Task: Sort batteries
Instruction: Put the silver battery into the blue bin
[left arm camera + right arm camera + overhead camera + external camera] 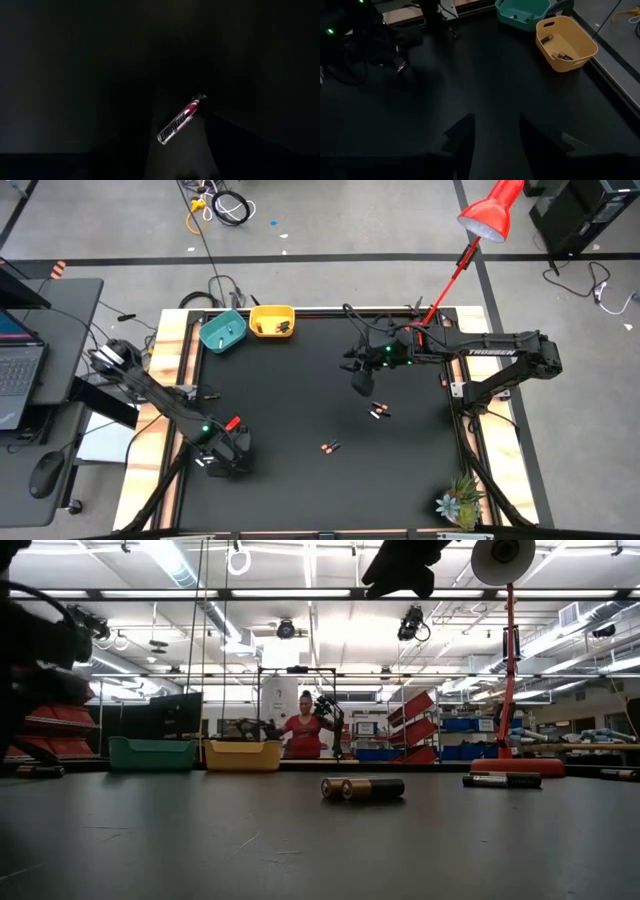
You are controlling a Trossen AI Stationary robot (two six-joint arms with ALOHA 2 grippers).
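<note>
Already some of the sorting looks done: the small yellow plastic bowl [566, 43] at the table's eleven o'clock edge holds at least two dark cylindrical batteries [559, 53], and the small teal plastic bowl [222, 331] just beside it, toward ten o'clock, shows a pale item inside that I cannot identify.

What is left, as far as I can see, lies on the black table mat [300, 395]. A pair of dark batteries with copper-orange ends [378, 411] rests slightly toward three o'clock of the centre. Another short pair [331, 447] lies near five o'clock of the centre. In the low view more small batteries lie at the far edges of the mat, one [500, 780] to the side of the lamp base [520, 767].

A slim silver and red battery with printed lettering [179, 121] is held in the left gripper [222, 462], which sits low at about seven o'clock. Its fingers are closed on that battery and, by my reading, holding it.

The right gripper [496, 137] hangs above the mat at about one o'clock of the centre, fingers parted and holding nothing.

I judge the task to be roughly midway, with several loose batteries yet to reach a bowl.
</note>
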